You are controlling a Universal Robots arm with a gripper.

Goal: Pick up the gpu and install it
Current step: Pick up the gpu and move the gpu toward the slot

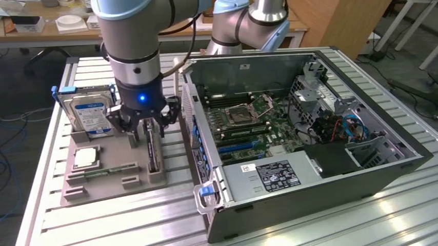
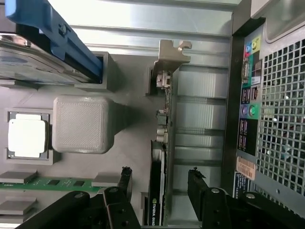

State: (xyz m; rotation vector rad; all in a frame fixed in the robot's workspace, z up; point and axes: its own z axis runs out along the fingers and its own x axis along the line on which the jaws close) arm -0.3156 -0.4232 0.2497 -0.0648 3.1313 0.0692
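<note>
The gpu (image 1: 152, 152) stands on edge in a slot of the grey holder tray (image 1: 102, 187), looking dark from this side, with its silver bracket (image 1: 179, 77) sticking up at the far end. My gripper (image 1: 146, 133) hangs right over it, open. In the wrist view the gpu (image 2: 156, 195) runs between my two black fingertips (image 2: 125, 175), one on each side with a gap to the card. My gripper (image 2: 160, 177) straddles the card's middle. Nothing is held.
The tray also carries a hard drive (image 1: 89, 113) with a blue bracket, a processor chip (image 1: 87, 158) and a green memory stick (image 1: 110, 170). The open computer case (image 1: 294, 138) stands close on the exterior view's right, its motherboard (image 1: 246, 123) exposed. A grey block (image 2: 83, 124) rises beside the card.
</note>
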